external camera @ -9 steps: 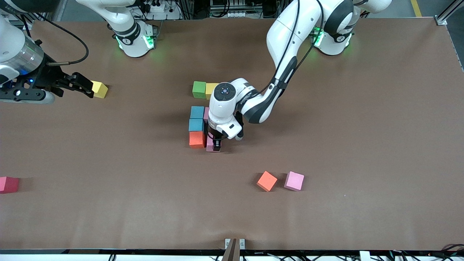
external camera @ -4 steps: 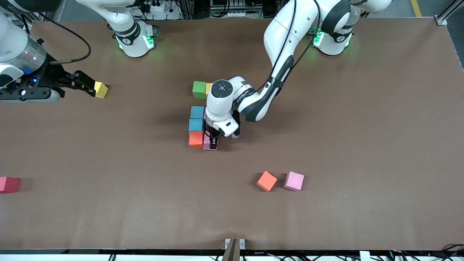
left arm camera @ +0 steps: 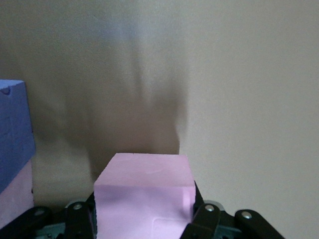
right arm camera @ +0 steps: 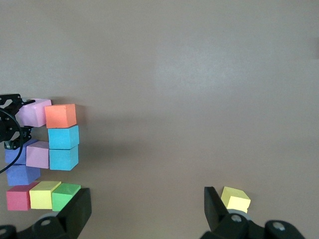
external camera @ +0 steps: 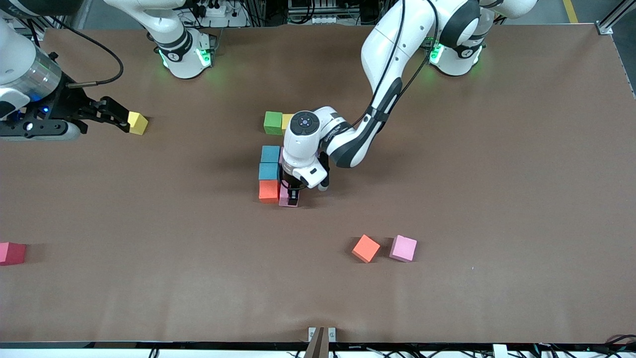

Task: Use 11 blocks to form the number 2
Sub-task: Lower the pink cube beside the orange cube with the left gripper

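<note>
My left gripper [external camera: 290, 197] is shut on a pink block [external camera: 285, 199] [left arm camera: 144, 196], held low against the orange block [external camera: 269, 191] at the nearer end of the number 2 [right arm camera: 47, 154]. That figure also has two light blue blocks [external camera: 269, 163], a green block [external camera: 273, 123] and a yellow one [external camera: 286, 121], half hidden by the arm. The right wrist view adds red [right arm camera: 18, 197], two purple [right arm camera: 20, 167] and pink [right arm camera: 37, 154] blocks. My right gripper [external camera: 117, 118] [right arm camera: 144, 214] is open, with a loose yellow block [external camera: 137, 123] [right arm camera: 235, 199] just outside one finger.
A loose orange block [external camera: 366, 248] and pink block [external camera: 403, 248] lie nearer the front camera toward the left arm's end. A red block [external camera: 11, 253] sits at the table edge at the right arm's end.
The left gripper has carried the pink block a little sideways, up against the orange block. The right gripper has stayed still by the yellow block.
</note>
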You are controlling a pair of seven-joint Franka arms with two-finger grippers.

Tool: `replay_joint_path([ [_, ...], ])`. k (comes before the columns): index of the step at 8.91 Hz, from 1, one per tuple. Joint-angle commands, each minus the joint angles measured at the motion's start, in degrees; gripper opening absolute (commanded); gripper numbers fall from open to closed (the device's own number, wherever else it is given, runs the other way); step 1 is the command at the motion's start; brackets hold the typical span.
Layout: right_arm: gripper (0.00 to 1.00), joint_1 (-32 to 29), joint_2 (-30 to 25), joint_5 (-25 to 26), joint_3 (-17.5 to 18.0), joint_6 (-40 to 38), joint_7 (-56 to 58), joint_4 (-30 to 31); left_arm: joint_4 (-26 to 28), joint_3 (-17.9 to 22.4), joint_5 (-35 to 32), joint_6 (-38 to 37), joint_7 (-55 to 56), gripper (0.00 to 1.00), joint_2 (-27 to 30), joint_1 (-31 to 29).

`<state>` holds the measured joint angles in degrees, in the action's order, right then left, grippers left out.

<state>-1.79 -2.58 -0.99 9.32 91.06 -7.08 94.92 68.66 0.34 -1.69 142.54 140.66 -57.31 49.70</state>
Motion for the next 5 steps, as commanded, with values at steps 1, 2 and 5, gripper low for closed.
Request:
replay_joint_path([
  [1,1.0,-0.2,-0.1,-0.2,0.1,-0.9,0.0,-1.0,-2.0,0.8,0.7,1.2,-1.4,0.0,-1.6,0.6],
  [2,1.0,-0.1,-0.1,-0.2,0.2,-0.9,0.0,-1.0,-2.0,0.8,0.7,1.2,-1.4,0.0,-1.7,0.6],
  [5,1.0,-0.3,-0.1,-0.2,0.2,-0.8,0.0,-1.0,-1.9,0.7,0.7,1.2,-1.5,0.13,-1.6,0.6],
])
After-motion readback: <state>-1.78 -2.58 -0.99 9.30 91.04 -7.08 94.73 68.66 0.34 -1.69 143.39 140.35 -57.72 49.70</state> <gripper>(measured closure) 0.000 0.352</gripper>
